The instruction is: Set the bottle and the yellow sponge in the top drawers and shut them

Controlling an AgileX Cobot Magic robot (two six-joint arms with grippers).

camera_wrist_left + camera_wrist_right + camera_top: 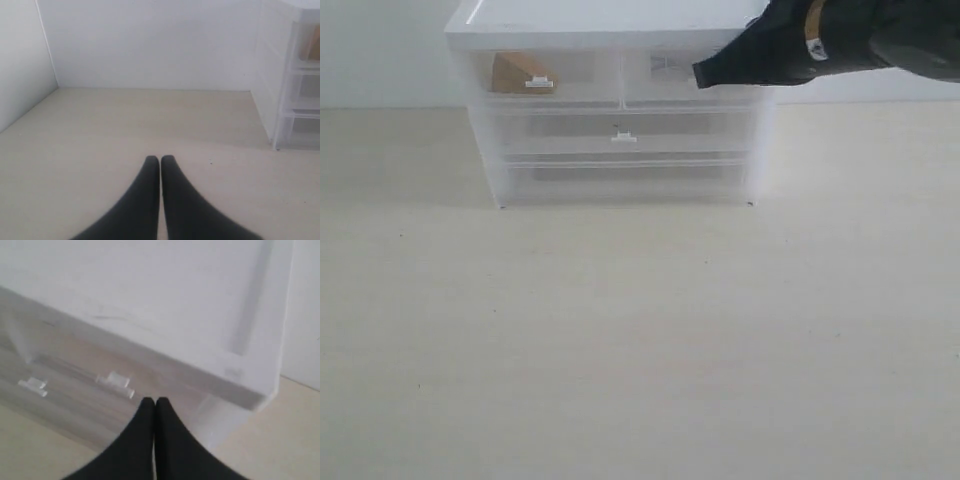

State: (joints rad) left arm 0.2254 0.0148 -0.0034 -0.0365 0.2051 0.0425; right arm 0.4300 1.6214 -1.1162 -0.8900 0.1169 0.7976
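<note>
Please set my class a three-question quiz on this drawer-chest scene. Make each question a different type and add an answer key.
1. True or false: the left gripper, above the table, is shut and holds nothing.
2. Fill in the blank: in the exterior view, the right gripper has its tips at the front of the chest's top ____ drawer.
3. Multiple choice: where is the yellow sponge?
A. on the table
B. inside the top left drawer
C. on top of the chest

Key: 1 true; 2 right; 3 B.
</note>
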